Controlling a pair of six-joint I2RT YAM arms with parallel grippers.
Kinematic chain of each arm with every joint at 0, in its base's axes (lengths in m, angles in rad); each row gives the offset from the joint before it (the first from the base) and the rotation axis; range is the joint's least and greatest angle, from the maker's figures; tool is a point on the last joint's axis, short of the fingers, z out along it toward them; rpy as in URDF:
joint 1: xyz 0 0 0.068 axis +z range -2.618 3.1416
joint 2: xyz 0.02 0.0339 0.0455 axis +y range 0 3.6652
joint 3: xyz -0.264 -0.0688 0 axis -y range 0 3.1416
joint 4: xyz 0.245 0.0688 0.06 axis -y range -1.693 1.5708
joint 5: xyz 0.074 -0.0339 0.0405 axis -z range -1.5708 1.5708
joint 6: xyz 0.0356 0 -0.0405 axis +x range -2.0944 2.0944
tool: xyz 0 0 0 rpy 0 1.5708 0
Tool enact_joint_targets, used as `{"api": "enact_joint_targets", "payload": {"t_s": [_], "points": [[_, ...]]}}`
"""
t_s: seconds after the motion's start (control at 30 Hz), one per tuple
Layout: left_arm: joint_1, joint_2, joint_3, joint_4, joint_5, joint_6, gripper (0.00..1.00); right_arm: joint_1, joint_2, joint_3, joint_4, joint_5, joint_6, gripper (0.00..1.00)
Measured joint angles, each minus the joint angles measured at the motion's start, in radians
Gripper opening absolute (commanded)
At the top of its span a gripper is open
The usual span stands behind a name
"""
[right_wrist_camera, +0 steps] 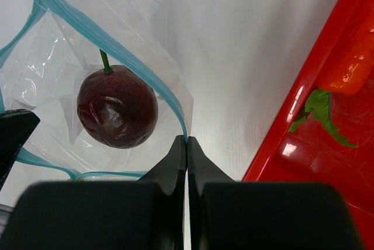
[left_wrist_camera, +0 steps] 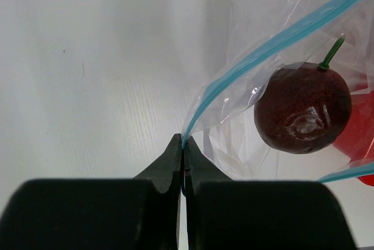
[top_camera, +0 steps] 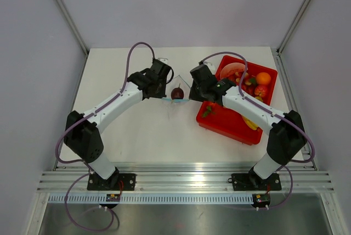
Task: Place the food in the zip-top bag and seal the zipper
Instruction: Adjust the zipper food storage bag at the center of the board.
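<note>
Over the white table (top_camera: 137, 130), the left arm (top_camera: 118, 103) and right arm (top_camera: 249, 107) reach inward, elbows out, wrists converging. A red rectangular plastic tray (top_camera: 222, 124) lies beside the right pincer (right_wrist_camera: 186, 141). That pincer and the left pincer (left_wrist_camera: 183, 142) each clamp one end of the small clear crinkly plastic bag (left_wrist_camera: 234, 145), its light blue zipper strip (left_wrist_camera: 274, 42) running lengthwise between them. The dark purple round toy fruit (left_wrist_camera: 302, 110) sits inside, stem pointing away from both.

Near the centre of the frame, the zip-top bag (top_camera: 176, 95) spans the gap between the two arms, with its blue zipper (top_camera: 175, 100) running level along the lower edge. The left gripper (top_camera: 164, 96) is pinched on the strip's left end and the right gripper (top_camera: 191, 97) on its right end. A dark purple fruit (top_camera: 177, 93) shows inside the bag. To the right, a red tray (top_camera: 224, 123) holds an orange fruit (top_camera: 264, 78) and a banana (top_camera: 250, 123).
</note>
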Motion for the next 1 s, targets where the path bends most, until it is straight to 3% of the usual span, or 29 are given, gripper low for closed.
{"api": "enact_joint_targets", "payload": {"t_s": [0.57,1.0], "points": [[-0.008,0.039,0.022,-0.003,-0.014,0.035,0.0,0.0,-0.017,0.009,-0.022,0.015,-0.007,0.0],[-0.007,-0.005,0.044,0.022,0.116,0.031,0.0,0.0,0.006,0.011,-0.032,0.03,-0.026,0.0]]}}
